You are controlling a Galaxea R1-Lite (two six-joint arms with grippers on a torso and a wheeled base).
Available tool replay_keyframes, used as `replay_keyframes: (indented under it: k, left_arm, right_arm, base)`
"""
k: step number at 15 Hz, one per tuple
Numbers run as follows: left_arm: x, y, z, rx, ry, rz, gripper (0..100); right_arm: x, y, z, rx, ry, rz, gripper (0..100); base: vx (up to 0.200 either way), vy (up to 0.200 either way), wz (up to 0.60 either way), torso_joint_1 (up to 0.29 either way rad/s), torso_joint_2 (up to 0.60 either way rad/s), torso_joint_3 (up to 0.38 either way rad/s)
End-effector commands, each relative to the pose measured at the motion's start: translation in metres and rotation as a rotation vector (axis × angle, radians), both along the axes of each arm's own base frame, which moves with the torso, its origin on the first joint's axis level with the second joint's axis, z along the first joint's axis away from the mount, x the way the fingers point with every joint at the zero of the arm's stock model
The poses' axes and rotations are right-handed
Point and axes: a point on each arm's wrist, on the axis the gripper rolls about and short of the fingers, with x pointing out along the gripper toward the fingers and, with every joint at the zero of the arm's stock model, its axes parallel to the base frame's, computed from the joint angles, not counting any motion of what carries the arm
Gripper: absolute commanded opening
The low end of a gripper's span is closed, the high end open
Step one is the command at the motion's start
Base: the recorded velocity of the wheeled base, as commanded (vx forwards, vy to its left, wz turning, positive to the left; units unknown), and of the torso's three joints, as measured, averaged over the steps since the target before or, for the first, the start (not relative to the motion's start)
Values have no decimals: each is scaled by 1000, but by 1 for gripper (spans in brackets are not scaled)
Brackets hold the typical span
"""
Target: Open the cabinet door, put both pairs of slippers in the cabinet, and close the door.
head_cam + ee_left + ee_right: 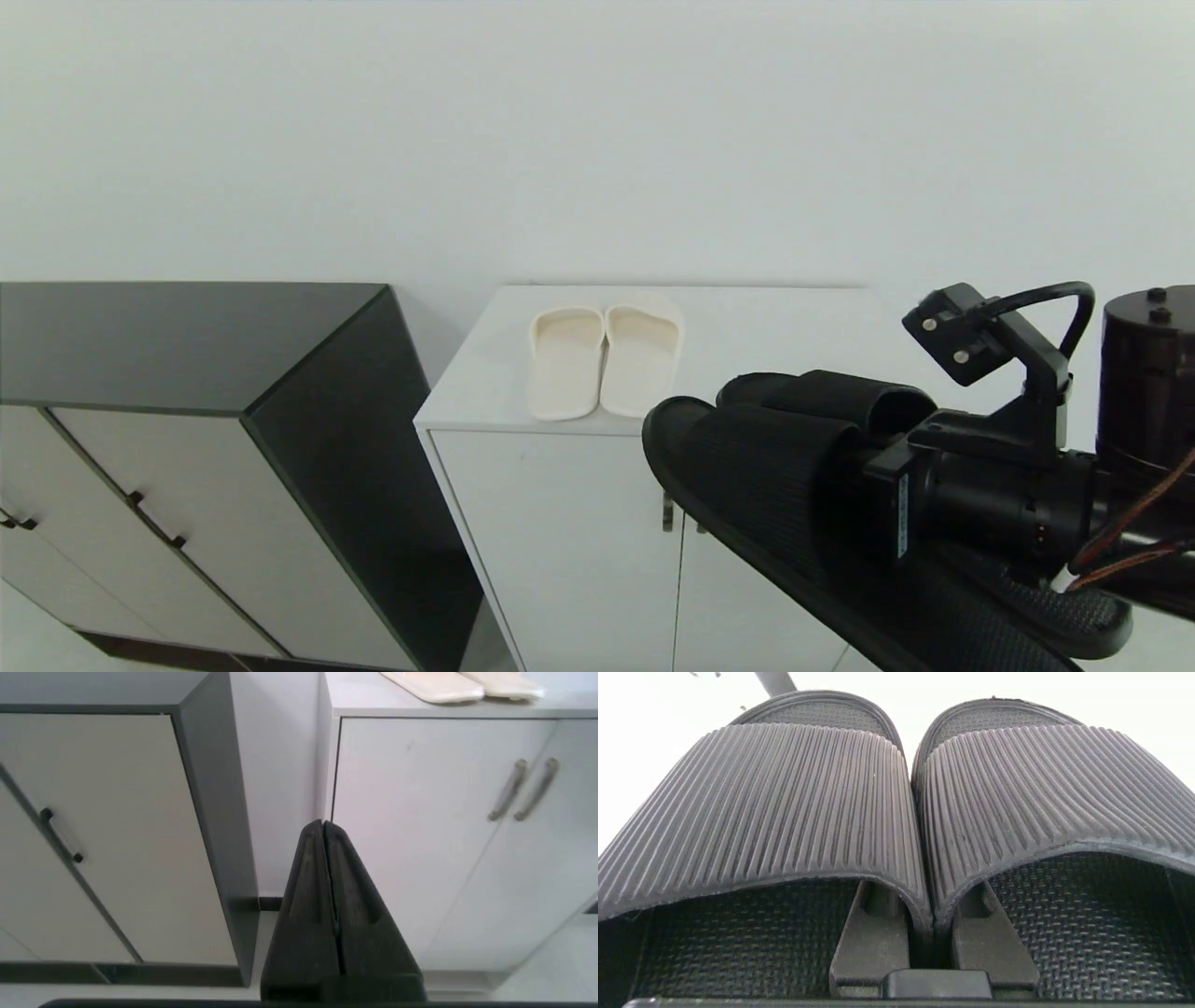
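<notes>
— What takes up the most room in the head view?
— A cabinet with a black top and side and pale doors [308, 420], at the lower left, its doors shut. Just beside it, at lower centre, stands the white two-door cabinet [560, 532], also shut, with a narrow gap between the two.
— And the slippers?
— The pair of black ribbed rubber slippers [775, 467] hangs at the lower right, in front of the white cabinet. It covers much of the right door and part of the metal bar handles [528, 789]. The pair of cream moulded slippers [605, 359] lies side by side on the white cabinet's top, near its front edge.
— The pincers?
— The right gripper [924, 933] has one finger inside each black slipper, pinching the inner strap walls together. The left gripper [323, 840] holds nothing, its fingers pressed together, facing the gap between the cabinets.
</notes>
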Motion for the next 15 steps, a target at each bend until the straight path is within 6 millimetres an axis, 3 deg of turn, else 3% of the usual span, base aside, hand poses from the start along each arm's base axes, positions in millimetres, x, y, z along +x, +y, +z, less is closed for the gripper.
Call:
replay_keyframes:
  k: [1,3,15]
  left_arm:
    - [0,0,0,-1,-1,0,0]
    - [0,0,0,-1,-1,0,0]
    - [0,0,0,1,-1,0,0]
  right_arm:
    - [0,0,-1,-1,2,-1,0]
    - [0,0,-1,-3,3,-1,0]
    - [2,0,-14,-44,24,-3,0]
  base:
    - [-200,0,0,-12,-2,12]
    - [-200,0,0,-2,0,0]
    - [0,0,0,0,0,0]
